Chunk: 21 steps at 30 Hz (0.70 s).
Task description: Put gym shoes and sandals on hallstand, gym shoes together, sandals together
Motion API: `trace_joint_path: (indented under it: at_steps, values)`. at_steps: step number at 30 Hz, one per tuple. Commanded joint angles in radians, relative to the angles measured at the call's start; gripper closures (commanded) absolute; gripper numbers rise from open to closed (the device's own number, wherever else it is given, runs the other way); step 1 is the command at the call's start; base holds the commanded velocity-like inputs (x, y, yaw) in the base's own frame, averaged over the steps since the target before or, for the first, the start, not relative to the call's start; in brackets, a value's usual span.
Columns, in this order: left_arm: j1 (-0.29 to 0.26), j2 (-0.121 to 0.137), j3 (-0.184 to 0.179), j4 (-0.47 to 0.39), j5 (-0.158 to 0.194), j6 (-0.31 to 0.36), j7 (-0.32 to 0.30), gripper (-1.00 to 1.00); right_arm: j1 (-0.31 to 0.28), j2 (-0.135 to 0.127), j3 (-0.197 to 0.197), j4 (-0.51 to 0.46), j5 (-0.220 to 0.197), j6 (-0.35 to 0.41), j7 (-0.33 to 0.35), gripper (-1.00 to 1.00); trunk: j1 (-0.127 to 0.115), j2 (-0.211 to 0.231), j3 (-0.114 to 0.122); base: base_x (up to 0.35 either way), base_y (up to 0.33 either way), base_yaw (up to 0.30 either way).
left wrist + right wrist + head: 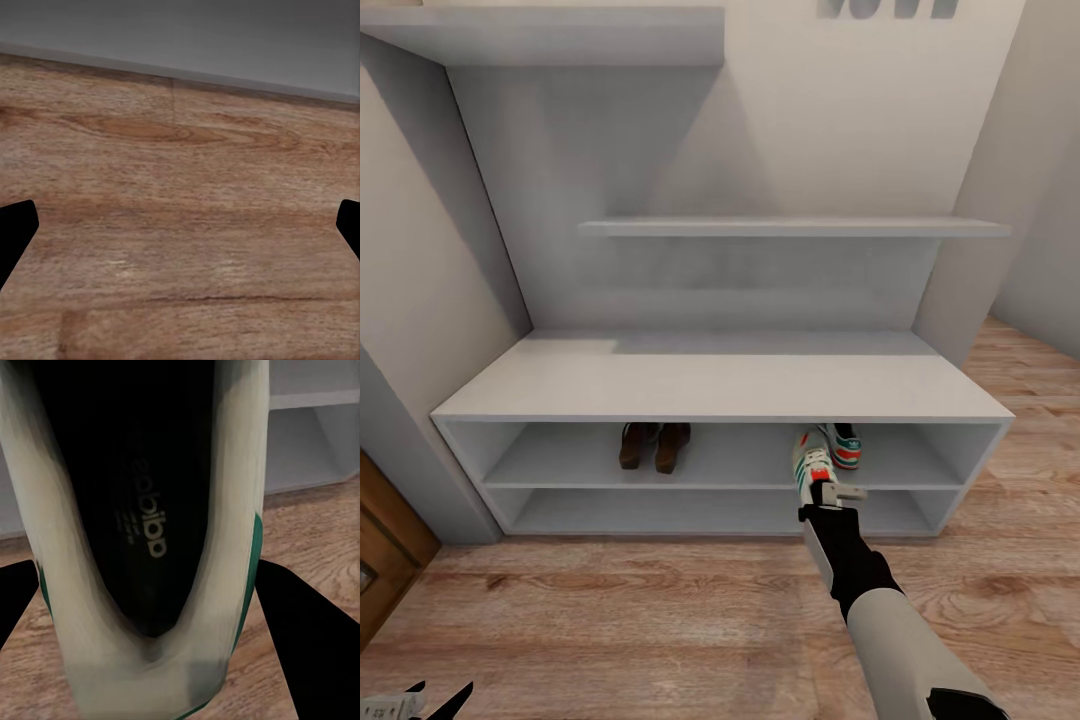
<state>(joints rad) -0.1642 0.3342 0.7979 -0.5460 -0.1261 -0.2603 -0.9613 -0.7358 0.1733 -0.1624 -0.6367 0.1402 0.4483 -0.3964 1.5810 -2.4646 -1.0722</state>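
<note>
The hallstand (720,390) is a white-grey bench with two open shelves. The two sandals (653,446) stand side by side on its upper open shelf, left of centre. One gym shoe (844,446) rests on the same shelf further right. The second gym shoe (810,462) hangs at that shelf's front edge, just left of the first, with my right gripper (832,492) shut on its heel. In the right wrist view that gym shoe (150,510) shows its black insole between the black fingers (300,622). My left gripper (440,690) is low at the left, open over the corridor floor (180,187).
Floating shelves (795,227) hang on the back panel above the bench top. A brown wooden door (385,550) stands at the left edge. A wall closes the rack in at the left. Wood floor (640,620) spreads in front of the rack.
</note>
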Motion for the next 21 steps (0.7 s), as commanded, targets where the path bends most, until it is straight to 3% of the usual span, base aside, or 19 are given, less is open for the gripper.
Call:
trace_joint_path:
  at_steps: [1,21]
  values:
    - [-0.001,0.000,0.007,0.000,-0.010,-0.005,-0.005,-1.00,0.000,0.001,-0.005,-0.001,0.010,0.007,0.002,1.00,0.000,0.000,-0.001,0.000,0.000,0.000]
    - [-0.001,0.000,0.007,0.000,-0.010,-0.005,-0.005,-1.00,0.000,0.001,-0.005,0.005,0.011,0.006,0.002,1.00,0.000,0.000,-0.001,0.115,0.000,0.000]
